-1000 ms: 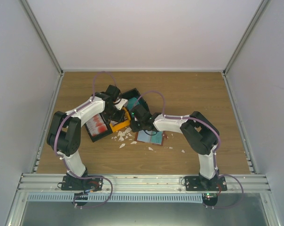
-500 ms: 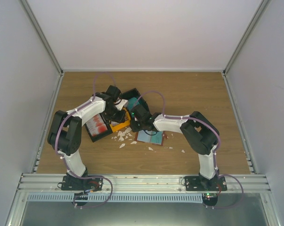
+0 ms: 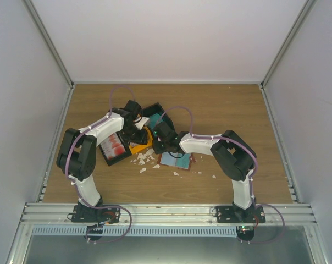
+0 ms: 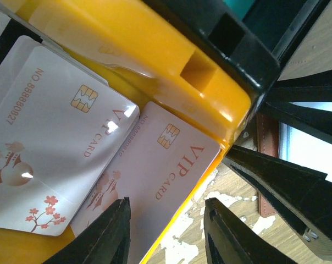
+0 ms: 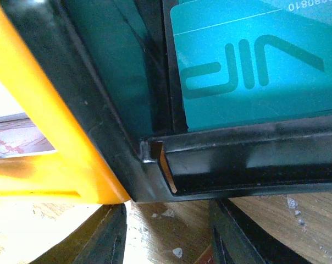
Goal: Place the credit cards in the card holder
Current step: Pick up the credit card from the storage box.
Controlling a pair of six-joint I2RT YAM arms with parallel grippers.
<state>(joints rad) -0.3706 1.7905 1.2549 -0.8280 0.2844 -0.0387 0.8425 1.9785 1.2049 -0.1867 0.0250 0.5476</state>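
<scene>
Wooden worktop (image 3: 226,104): left tool (image 4: 167,209) just spread wider above white VIP card (image 4: 171,159) in orange bin (image 4: 155,49); card likely not yet picked. Right tool (image 5: 166,206) spread, empty.

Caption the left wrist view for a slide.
Left gripper, jaws apart, above white VIP cards lying in the orange bin.

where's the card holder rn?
Top view: the card holder lies just right of centre, on the near side of the right arm, right of the white scraps and nearer the bases than the orange bin.
</scene>
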